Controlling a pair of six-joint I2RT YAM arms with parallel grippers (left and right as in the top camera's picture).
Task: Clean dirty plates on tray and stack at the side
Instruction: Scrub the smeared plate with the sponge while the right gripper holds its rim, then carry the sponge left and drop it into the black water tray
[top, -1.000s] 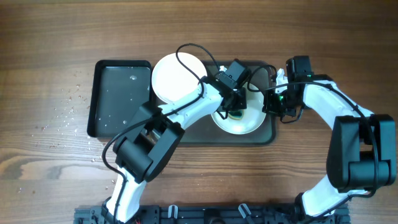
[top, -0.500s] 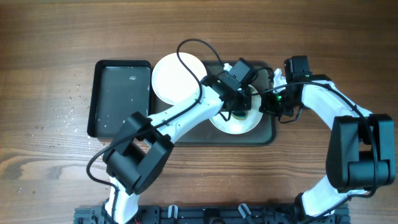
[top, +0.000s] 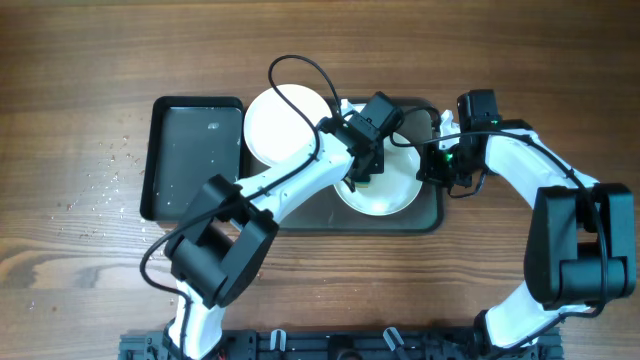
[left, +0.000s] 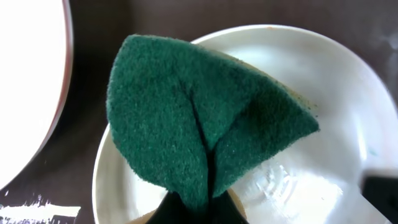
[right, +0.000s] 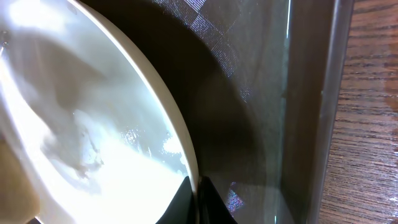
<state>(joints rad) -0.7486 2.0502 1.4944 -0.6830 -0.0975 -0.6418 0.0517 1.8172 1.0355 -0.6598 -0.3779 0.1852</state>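
Table (top: 80, 80): open wood on the far side and at right, room for stacking. Tray (top: 425, 222): its right rim sits just beside my right tool (right: 198, 186), so clearance there is slight. Plate (top: 395, 195) lies on the tray, second plate (top: 280, 130) near its left. Right tool is pinched narrow on the plate's right rim. Left tool (top: 362, 178) clamps a green scouring pad (left: 199, 118) against the plate's face. Risk: pad pressure may lever the rim out of that pinch. My left arm crosses the second plate and could nudge it.

1 overhead, 2 close-ups, same plate (top: 390, 196)
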